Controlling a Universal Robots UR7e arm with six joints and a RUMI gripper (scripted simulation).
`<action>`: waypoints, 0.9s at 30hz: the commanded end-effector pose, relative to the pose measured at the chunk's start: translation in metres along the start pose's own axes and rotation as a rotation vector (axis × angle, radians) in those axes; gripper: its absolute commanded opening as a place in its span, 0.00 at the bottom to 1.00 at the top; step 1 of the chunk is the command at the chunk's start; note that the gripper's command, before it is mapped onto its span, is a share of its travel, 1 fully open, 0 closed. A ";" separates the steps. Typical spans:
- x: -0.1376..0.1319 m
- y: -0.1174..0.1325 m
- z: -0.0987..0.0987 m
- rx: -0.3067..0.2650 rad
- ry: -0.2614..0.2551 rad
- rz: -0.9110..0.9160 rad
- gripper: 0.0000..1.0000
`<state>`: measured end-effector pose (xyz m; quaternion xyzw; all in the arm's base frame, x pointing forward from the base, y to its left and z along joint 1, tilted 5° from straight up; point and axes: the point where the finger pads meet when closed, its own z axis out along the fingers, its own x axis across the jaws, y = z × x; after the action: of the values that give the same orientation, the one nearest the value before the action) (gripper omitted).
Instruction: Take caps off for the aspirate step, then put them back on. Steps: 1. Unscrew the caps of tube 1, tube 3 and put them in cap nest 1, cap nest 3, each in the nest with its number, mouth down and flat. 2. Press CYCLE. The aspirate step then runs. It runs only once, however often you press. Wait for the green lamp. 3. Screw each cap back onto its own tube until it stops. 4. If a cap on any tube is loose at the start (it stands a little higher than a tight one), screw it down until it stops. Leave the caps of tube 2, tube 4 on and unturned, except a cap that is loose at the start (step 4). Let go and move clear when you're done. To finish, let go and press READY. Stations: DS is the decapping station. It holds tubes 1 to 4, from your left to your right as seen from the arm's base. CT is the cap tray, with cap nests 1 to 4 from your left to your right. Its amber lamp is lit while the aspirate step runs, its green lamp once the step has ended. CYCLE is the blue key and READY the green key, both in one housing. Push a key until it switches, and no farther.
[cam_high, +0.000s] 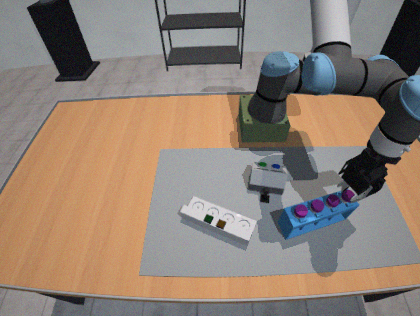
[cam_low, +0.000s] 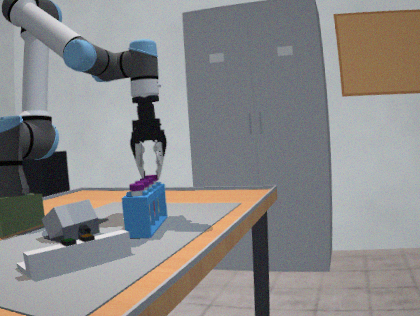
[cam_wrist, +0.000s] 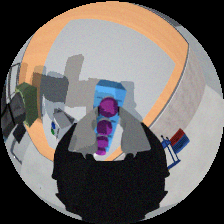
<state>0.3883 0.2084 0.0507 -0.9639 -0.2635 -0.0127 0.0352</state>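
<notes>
The pincer (cam_high: 352, 192) (cam_low: 150, 177) (cam_wrist: 108, 107) is narrow, shut on cap 1 (cam_high: 348, 195) (cam_low: 151, 177) (cam_wrist: 108, 107), which sits over its tube at the end of the blue rack (cam_high: 320, 222) (cam_low: 140, 215) (cam_wrist: 111, 87). Unscrewing appears to be the step in hand. If the pads sit too high or off centre, they may slip round the cap instead of turning it; lifting before the thread is free could drag tube or rack upward. Whether it has loosened, I cannot tell.

Cap 2 (cam_high: 333, 201) (cam_wrist: 104, 126) stands just beside, so a wide opening or a skewed wrist might knock it, and it should stay unturned unless loose. Cap 3 (cam_high: 317, 205) (cam_wrist: 102, 143) and cap 4 (cam_high: 301, 211) (cam_wrist: 101, 151) are also on.

The key housing (cam_high: 268, 181) (cam_low: 75, 217) (cam_wrist: 63, 119) lies between rack and arm; a low carry could brush it. On the white tray (cam_high: 235, 234) (cam_low: 75, 257), nest 1 (cam_high: 244, 224) is vacant; a tilted release there could leave the cap on edge.

A grey mat (cam_high: 190, 260) (cam_low: 200, 210) (cam_wrist: 135, 55) lies under it all, on a wood-toned worktop (cam_high: 90, 200) (cam_low: 240, 197) (cam_wrist: 42, 40). Beyond stand a dark shelf unit (cam_high: 202, 21) and a grey cabinet (cam_low: 225, 150), with a cork board (cam_low: 380, 55) on the pale wall (cam_low: 360, 165).
</notes>
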 end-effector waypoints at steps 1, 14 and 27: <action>0.000 0.000 -0.001 0.011 0.004 -0.248 0.00; 0.000 0.000 -0.001 0.011 0.005 -0.346 0.35; 0.000 0.000 -0.001 0.012 0.003 -0.021 0.35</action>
<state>0.3883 0.2084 0.0509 -0.9218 -0.3852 -0.0174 0.0412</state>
